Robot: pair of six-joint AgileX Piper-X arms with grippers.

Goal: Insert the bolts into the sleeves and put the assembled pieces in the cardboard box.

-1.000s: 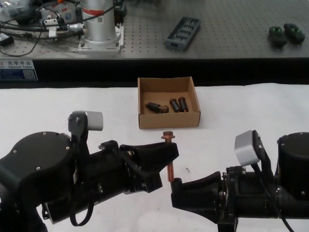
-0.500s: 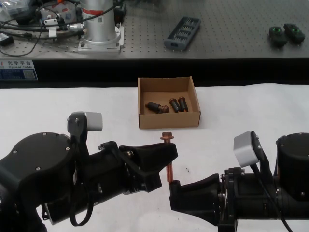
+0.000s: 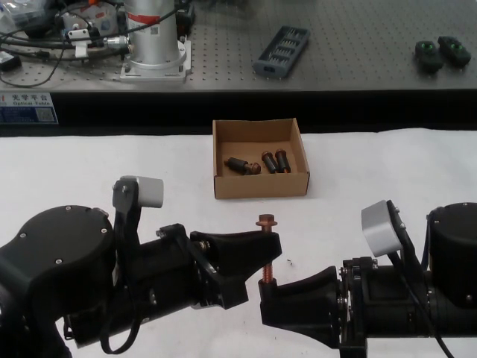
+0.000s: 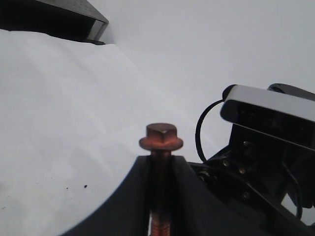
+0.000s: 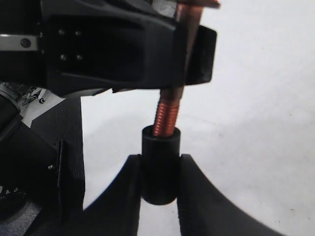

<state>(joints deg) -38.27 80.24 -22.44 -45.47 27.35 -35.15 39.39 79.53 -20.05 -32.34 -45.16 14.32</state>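
The left gripper (image 3: 264, 247) is clamped on the upright bolt (image 4: 161, 140), head up. The bolt's threaded tip sits in the mouth of the black sleeve (image 5: 159, 167), which the right gripper (image 3: 270, 297) pinches from the other side. Beyond them the cardboard box (image 3: 261, 184) holds what look like three assembled pieces (image 3: 261, 162)

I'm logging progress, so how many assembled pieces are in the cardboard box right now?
3. In the cardboard box, a left piece lies apart; a middle piece and a right piece lie side by side. The near wall might hide another.
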